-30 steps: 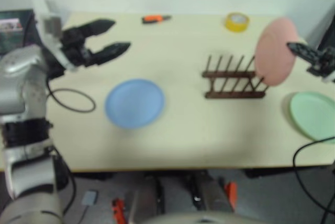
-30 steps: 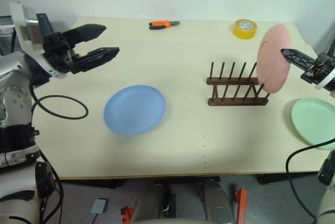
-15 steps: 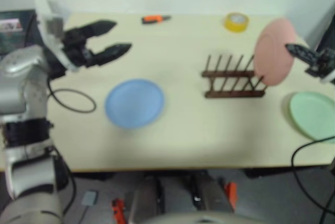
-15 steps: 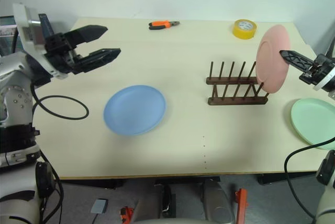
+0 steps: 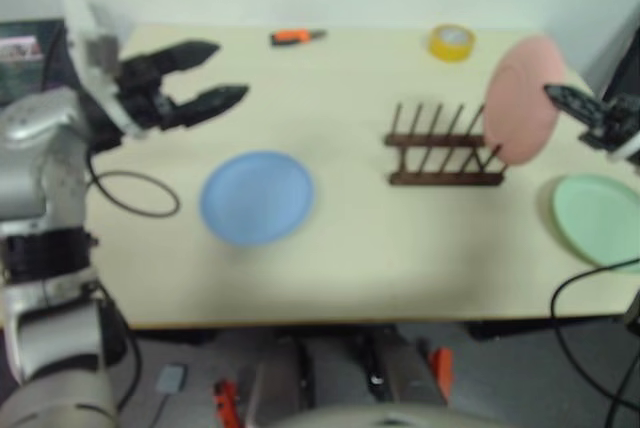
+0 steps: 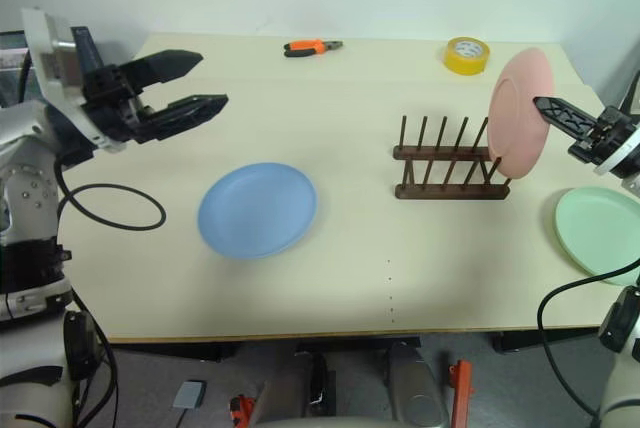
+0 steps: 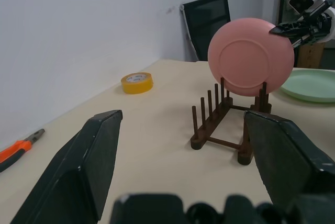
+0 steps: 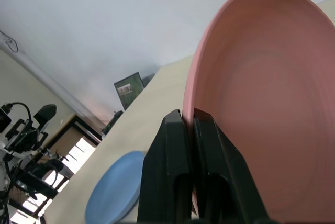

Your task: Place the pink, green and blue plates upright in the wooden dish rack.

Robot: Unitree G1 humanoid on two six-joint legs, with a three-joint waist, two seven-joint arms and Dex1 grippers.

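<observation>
Blue comes first for you: the blue plate (image 6: 257,210) lies flat on the pale worktop (image 6: 380,278), left of centre, matte and plain. Just left of it a loop of black cable (image 6: 110,205) rests on the surface. At the near right edge the green plate (image 6: 603,233) also lies flat, mint and shallow, with a black cable curving past the worktop corner below it.

Further in, your left claw (image 6: 195,80) hangs above the left part of the worktop with its two fingers spread wide apart and nothing between them. The wooden dish rack (image 6: 447,163) stands right of centre, dark brown, thin pegs upright, every slot free. At the rack's right end your right claw (image 6: 545,109) is clamped on the rim of the pink plate (image 6: 520,111), fingers pressed tight on the edge. The plate is held on edge, nearly upright, its lower rim down at the rack's last pegs; whether it touches them you cannot tell.

Along the far edge sit orange-handled pliers (image 6: 312,46) and a roll of yellow tape (image 6: 467,55), well apart from the rack.
</observation>
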